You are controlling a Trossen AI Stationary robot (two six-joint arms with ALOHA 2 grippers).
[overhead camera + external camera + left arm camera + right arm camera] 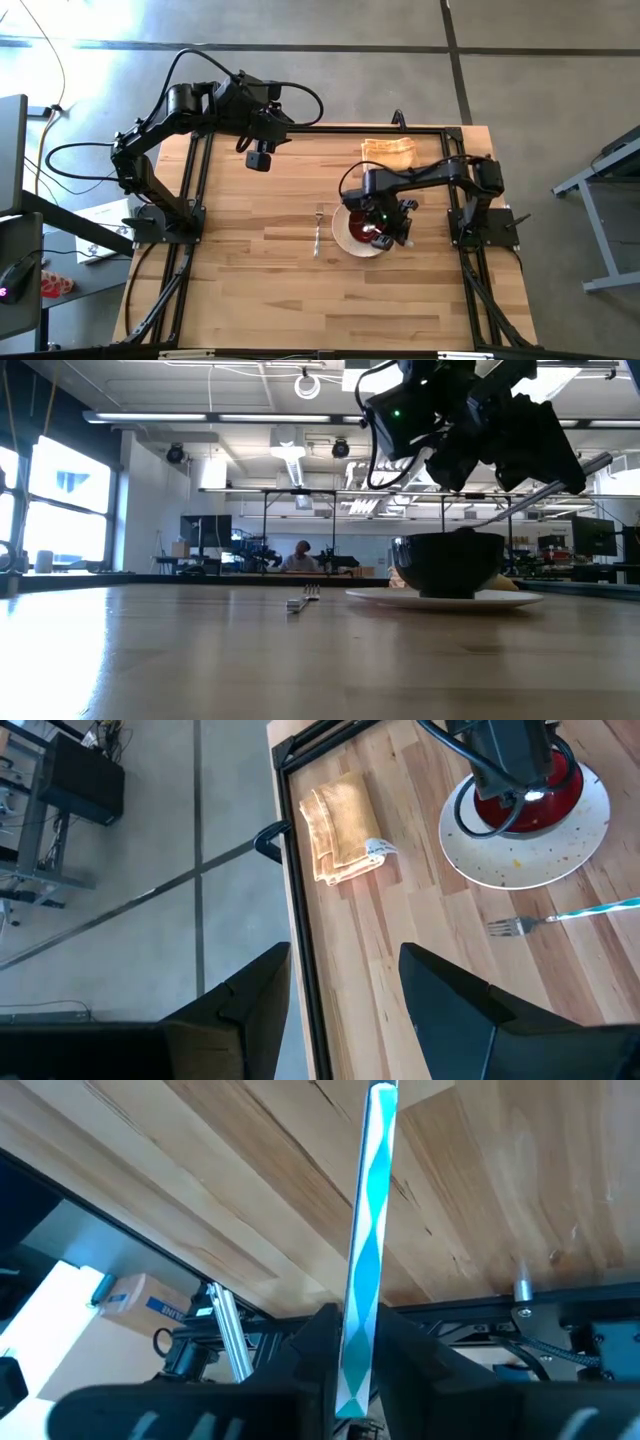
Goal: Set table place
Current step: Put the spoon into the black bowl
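The cream plate [343, 238] lies on the table [250, 290] with the red bowl [372, 234] standing on it; in the low view the bowl [450, 565] looks dark on the plate [510, 599]. My right gripper [382, 226] hovers over the bowl, shut on a spoon [560, 484] with a teal-and-white striped handle. The fork [318, 232] lies flat left of the plate, also striped on its handle [600, 908]. My left gripper [260, 160] is open, raised over the table's far left part, touching nothing. My right gripper [355, 1335] pinches the spoon's striped handle [357, 1305] between its two fingers, the handle running along them. The handle's free end [600, 462] sticks out and upward past the fingers. The spoon is tilted, and its lower end [478, 524] dips toward the bowl's rim; the gripper body hides whether it touches.
A folded yellow cloth [388, 150] lies near the table's far edge, behind the plate. The black rail frame [195, 200] runs along the table's sides. Bare wood [300, 300] spreads across the near half. A person sits far off in the room [301, 557].
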